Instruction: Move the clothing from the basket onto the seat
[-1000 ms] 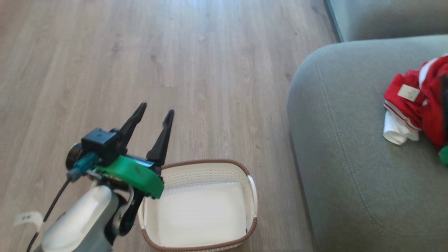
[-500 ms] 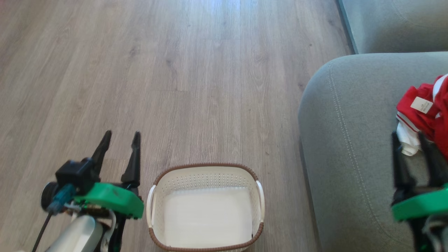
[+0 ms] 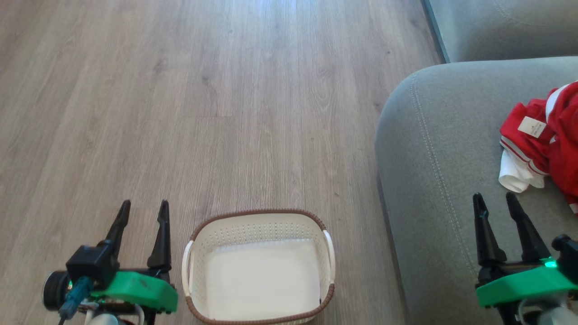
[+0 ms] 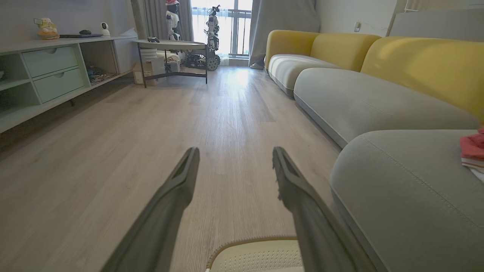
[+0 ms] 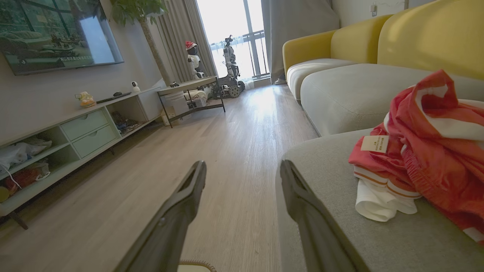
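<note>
At the bottom of the head view, the left gripper (image 3: 143, 205) in the lower left corner and the right gripper (image 3: 493, 197) in the lower right both stand with fingers spread wide, gripping nothing. Between them, at bottom centre, the basket (image 3: 257, 211) sits on the wooden floor (image 3: 226, 90), its white bottom bare. The right gripper hangs over the near part of the seat (image 3: 433, 180), which takes up the right side of the frame. Just beyond its fingertips, at the right edge, the clothing (image 3: 557, 135) lies in a red heap on the cushion, a white tag and a white cuff turned towards the camera. How many garments make up the heap cannot be told. A second cushion (image 3: 496, 27) shows in the upper right corner.

With the basket bare and the red cloth on the seat, the transfer looks still to be done. The next move seems to call for a grasp on the pile, to bring the clothing to the basket.
</note>
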Robot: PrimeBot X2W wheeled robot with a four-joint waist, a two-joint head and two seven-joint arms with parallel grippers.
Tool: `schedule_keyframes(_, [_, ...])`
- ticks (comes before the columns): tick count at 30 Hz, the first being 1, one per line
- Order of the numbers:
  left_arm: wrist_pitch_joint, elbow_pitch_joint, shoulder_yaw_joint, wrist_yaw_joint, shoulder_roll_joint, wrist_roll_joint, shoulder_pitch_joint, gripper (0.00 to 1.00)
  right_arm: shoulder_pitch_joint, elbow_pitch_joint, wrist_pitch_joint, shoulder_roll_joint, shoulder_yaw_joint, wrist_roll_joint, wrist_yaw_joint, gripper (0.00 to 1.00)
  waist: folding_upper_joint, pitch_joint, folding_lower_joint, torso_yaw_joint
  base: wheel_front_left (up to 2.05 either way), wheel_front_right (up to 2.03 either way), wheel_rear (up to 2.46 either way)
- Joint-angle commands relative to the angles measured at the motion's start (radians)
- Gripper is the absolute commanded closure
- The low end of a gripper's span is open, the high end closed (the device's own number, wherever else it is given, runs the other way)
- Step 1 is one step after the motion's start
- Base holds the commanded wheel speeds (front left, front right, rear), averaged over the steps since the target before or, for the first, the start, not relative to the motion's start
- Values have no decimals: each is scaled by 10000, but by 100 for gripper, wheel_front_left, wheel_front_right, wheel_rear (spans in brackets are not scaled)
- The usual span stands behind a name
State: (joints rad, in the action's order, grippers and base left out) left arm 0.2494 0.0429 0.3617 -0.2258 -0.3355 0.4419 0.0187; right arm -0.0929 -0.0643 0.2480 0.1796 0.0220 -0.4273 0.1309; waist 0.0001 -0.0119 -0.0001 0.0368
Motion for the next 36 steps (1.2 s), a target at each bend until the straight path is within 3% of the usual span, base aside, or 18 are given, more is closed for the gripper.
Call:
schedule_keyframes(1, [123,-270,-590,77,-46,-135,-367,0,424,284,109,45,-240,104,-2,0,-1,19,1,-10,0,0,0])
schedule_keyframes(17, [123,11,-1841,1231,1047,-1069,-75,0,649,221,135,-51,-350,328,-2,0,-1,65,1,-16,0,0,0])
schedule_keyframes(36, [124,414,-2563,1971,1748,-1643,-43,0,664,277,137,-101,-410,331,-2,0,-1,50,1,-48,0,0,0])
